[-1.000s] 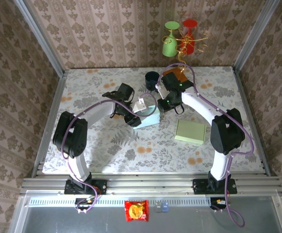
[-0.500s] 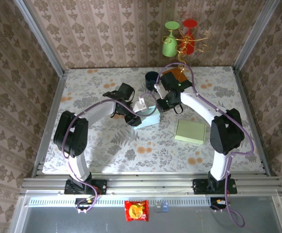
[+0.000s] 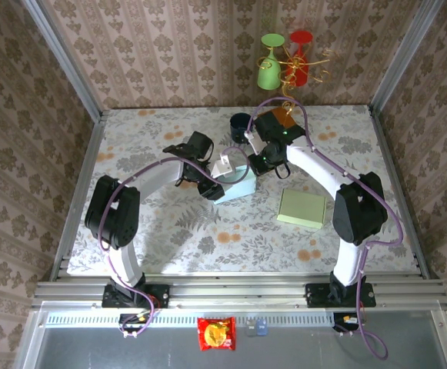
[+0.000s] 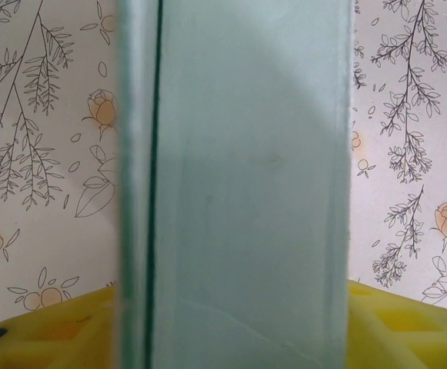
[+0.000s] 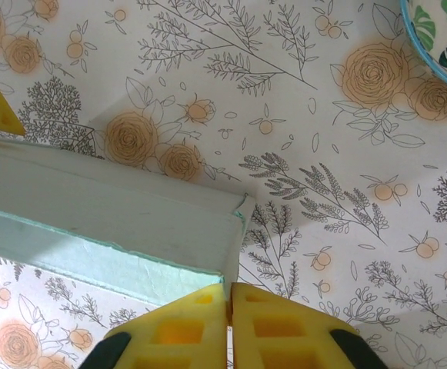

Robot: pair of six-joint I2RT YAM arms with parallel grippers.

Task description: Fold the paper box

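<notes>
Pale-green paper box (image 3: 237,188) on the flowery table (image 3: 169,227) — smooth, flat sides.
Left claw (image 4: 231,338) grips the box across its width; right claw (image 5: 229,323), squeezed closed, sits by its sharp corner — bare table beyond.

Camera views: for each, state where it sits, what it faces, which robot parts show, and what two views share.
Top external: above and behind the bases, looking down on the table; both arms, left hand, right hand.
Left wrist: on the left arm, facing the paper box close up; yellow fingers flank it.
Right wrist: on the right arm, facing the box's corner; fingers pressed together.
Shared by all: the paper box.
</notes>
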